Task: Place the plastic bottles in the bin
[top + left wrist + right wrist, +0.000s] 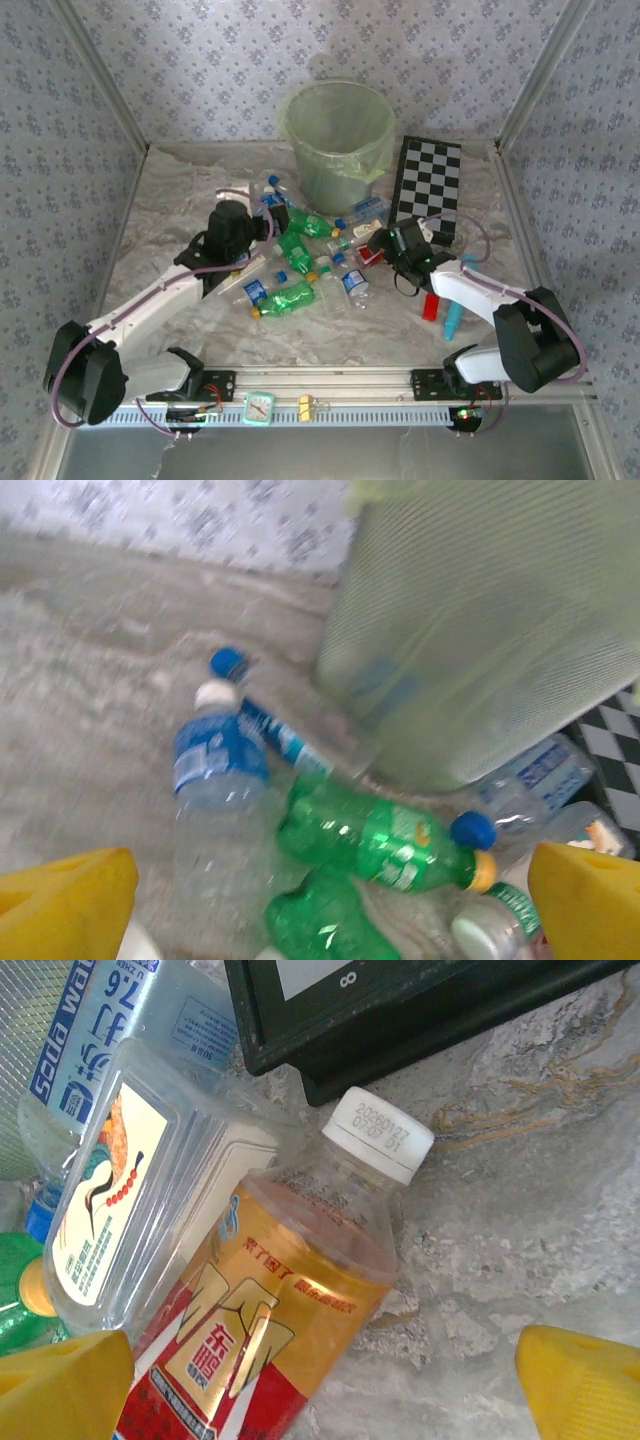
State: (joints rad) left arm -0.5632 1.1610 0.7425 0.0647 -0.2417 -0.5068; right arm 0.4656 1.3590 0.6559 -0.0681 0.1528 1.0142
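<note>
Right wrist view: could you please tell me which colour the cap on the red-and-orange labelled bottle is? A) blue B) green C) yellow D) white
D: the red-and-orange labelled bottle has a white cap with a date printed on it.

We see soft, even light in the top view: the bin looks pale and washed out, and shadows on the table in front of it are faint. From the left wrist, the bin and the table left of it are blurred; a green bottle below it glints.
</note>
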